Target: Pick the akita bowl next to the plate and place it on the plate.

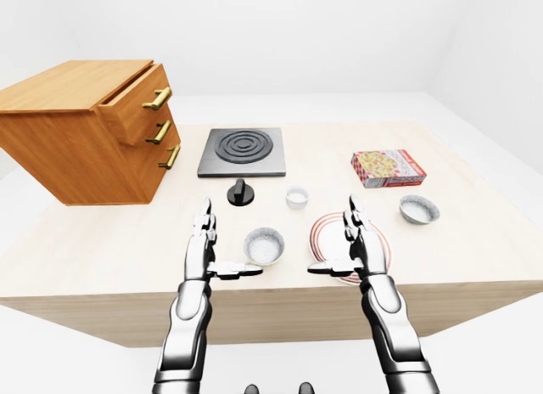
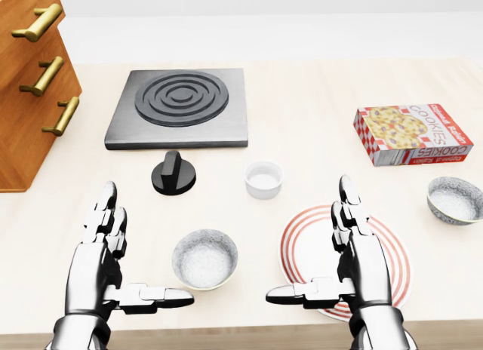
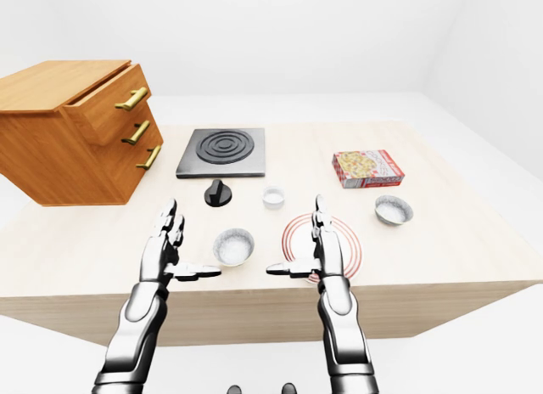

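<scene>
A speckled grey akita bowl (image 2: 204,258) sits upright on the table just left of the red-rimmed white plate (image 2: 394,250). A second, similar bowl (image 2: 455,199) stands to the plate's right, a little farther away. My left hand (image 2: 145,246) hovers open just left of the nearer bowl, fingers pointing up the view and thumb reaching toward the bowl without touching it. My right hand (image 2: 309,241) is open too, held over the plate's middle and right, with its thumb pointing at the bowl. Neither hand holds anything.
A small white cup (image 2: 263,179) and a black knob (image 2: 173,173) lie above the bowl. Beyond them sits a black stove plate (image 2: 179,106). A cookie box (image 2: 411,133) is at upper right, a wooden drawer cabinet (image 1: 85,131) at upper left. The table edge (image 1: 280,296) runs just below the hands.
</scene>
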You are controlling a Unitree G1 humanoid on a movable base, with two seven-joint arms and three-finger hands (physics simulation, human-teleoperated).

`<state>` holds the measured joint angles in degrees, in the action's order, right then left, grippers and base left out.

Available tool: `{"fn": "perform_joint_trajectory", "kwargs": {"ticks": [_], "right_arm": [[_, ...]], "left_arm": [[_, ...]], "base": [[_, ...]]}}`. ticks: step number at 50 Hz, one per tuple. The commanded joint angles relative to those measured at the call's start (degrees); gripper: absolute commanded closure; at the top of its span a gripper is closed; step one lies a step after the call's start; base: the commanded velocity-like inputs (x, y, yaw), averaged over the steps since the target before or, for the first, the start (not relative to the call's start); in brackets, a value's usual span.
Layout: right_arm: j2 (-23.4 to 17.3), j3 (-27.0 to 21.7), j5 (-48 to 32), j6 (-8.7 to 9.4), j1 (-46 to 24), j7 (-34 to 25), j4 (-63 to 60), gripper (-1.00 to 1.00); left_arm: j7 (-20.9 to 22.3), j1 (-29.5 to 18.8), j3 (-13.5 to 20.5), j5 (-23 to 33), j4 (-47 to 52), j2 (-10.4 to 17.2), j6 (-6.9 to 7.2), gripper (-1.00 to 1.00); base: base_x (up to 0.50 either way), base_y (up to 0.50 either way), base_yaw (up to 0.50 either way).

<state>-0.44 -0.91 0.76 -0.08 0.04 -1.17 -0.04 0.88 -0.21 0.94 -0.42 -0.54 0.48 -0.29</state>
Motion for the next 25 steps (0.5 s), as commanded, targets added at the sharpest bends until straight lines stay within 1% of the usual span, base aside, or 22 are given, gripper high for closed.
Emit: {"fn": "perform_joint_trajectory", "kwargs": {"ticks": [1,2,6,7,8,10,11,13,14,15,16,17,18,22,24,25], "right_arm": [[-0.77,-1.45,1.30,-0.31,0.12,-2.10,-0.16,-1.00],[-0.81,-1.57,1.47,-0.41,-0.06,-2.27,0.17,-1.00],[-0.80,-1.58,1.47,-0.42,-0.07,-2.28,0.20,-1.00],[-0.86,-1.71,2.39,0.79,-0.20,-2.97,-0.38,-1.00],[-0.88,-1.65,2.41,0.97,-0.11,-3.11,-0.59,-1.00],[-0.88,-1.66,2.40,0.99,-0.11,-3.13,-0.61,-1.00],[-0.89,-1.65,2.49,0.59,-0.11,-3.38,-0.42,-1.00],[-0.90,-1.66,2.63,0.76,-0.03,-3.63,-0.57,-1.00],[-0.90,-1.66,2.66,0.76,0.00,-3.66,-0.62,-1.00],[-0.89,-1.66,2.62,0.62,0.06,-3.68,-0.70,-1.00],[-0.89,-1.67,2.69,0.70,0.09,-3.77,-0.75,-1.00],[-0.86,-1.67,2.81,1.07,0.18,-3.80,-1.18,-1.00],[-0.84,-1.75,2.98,1.15,0.13,-3.86,-1.15,-1.00],[-0.77,-1.73,3.24,1.31,0.62,-4.01,-1.94,-1.00],[-0.78,-1.75,3.61,1.75,0.71,-4.30,-2.20,-1.00],[-0.78,-1.76,3.62,1.76,0.71,-4.31,-2.20,-1.00]], "left_arm": [[1.45,-0.51,1.63,-0.88,-1.39,0.78,-0.80,-1.00],[1.46,-0.55,1.67,-0.88,-1.67,0.82,-0.99,-1.00],[1.46,-0.55,1.67,-0.88,-1.70,0.83,-1.02,-1.00],[1.43,-0.71,1.78,-0.93,-1.60,0.91,-0.74,-1.00],[1.44,-0.76,1.81,-0.94,-1.68,0.93,-0.76,-1.00],[1.44,-0.76,1.81,-0.94,-1.68,0.93,-0.76,-1.00],[1.49,-0.82,1.85,-0.92,-1.86,0.99,-0.94,-1.00],[1.51,-0.88,1.88,-0.91,-2.00,1.01,-1.04,-1.00],[1.52,-0.91,1.88,-0.92,-1.97,1.01,-0.97,-1.00],[1.44,-0.87,1.81,-0.85,-1.39,0.98,-0.44,-1.00],[1.49,-0.80,1.81,-0.86,-1.63,0.97,-0.74,-1.00],[1.44,-0.77,1.76,-0.81,-1.20,0.95,-0.34,-1.00],[1.49,-0.76,1.81,-0.82,-1.63,0.96,-0.78,-1.00],[1.53,-0.59,1.77,-0.75,-1.49,0.96,-0.88,-1.00],[1.49,-0.47,1.62,-0.66,-0.86,0.87,-0.41,-1.00],[1.49,-0.46,1.61,-0.65,-0.84,0.87,-0.39,-1.00]], "base": [[0.00,0.00,0.00],[0.00,0.00,0.00],[0.00,0.00,0.00],[0.00,0.00,0.00],[0.00,0.00,0.00],[0.00,0.00,0.00],[0.00,0.00,0.00],[0.00,0.00,0.00],[0.00,0.00,0.00],[0.00,0.00,0.00],[0.00,0.00,0.00],[0.00,0.00,0.00],[0.00,0.00,0.00],[0.00,0.00,0.00],[0.00,-0.30,0.00],[0.00,-0.33,0.00]]}}
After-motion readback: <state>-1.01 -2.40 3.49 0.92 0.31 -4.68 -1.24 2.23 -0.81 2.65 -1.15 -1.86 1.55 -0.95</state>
